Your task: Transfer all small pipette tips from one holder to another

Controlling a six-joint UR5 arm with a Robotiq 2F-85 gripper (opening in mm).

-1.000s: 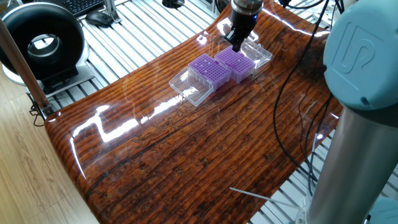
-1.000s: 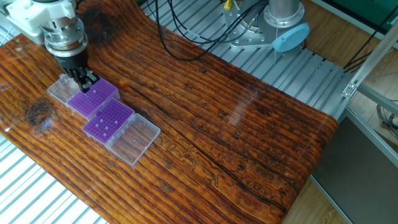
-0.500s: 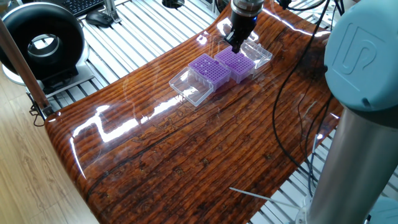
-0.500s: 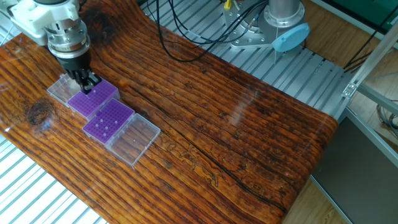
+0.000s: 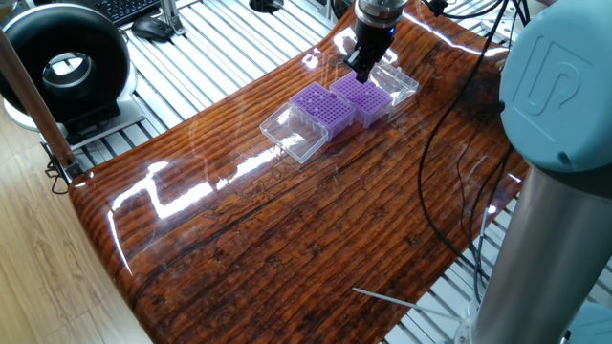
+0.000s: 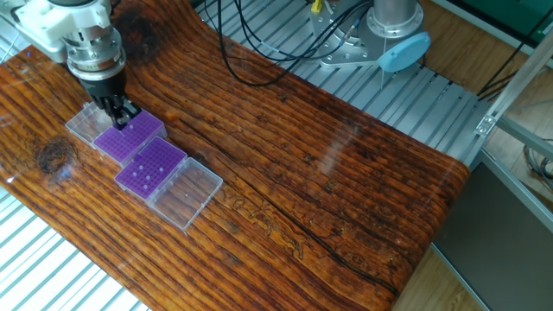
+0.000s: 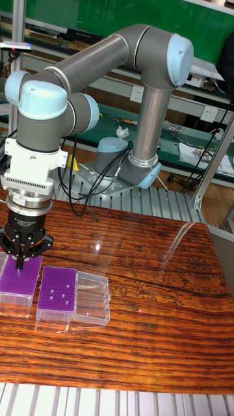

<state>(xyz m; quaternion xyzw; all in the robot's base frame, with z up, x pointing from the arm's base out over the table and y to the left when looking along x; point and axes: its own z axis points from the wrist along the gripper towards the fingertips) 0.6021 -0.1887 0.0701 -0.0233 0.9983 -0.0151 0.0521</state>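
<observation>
Several small pipette tips (image 7: pixel 61 292), clearest in tall view.

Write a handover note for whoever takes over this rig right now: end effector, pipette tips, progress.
End effector: poised over the purple grid rack nearest the arm, fingers close together; a slender pale point seems to show between them, but a grip cannot be confirmed.
Small pale plastic pipette tips: a few stand in the neighbouring purple grid rack.
Clear plastic lids lie at the outer ends.
Done and left: cannot be judged; which rack is the source is unclear.
</observation>
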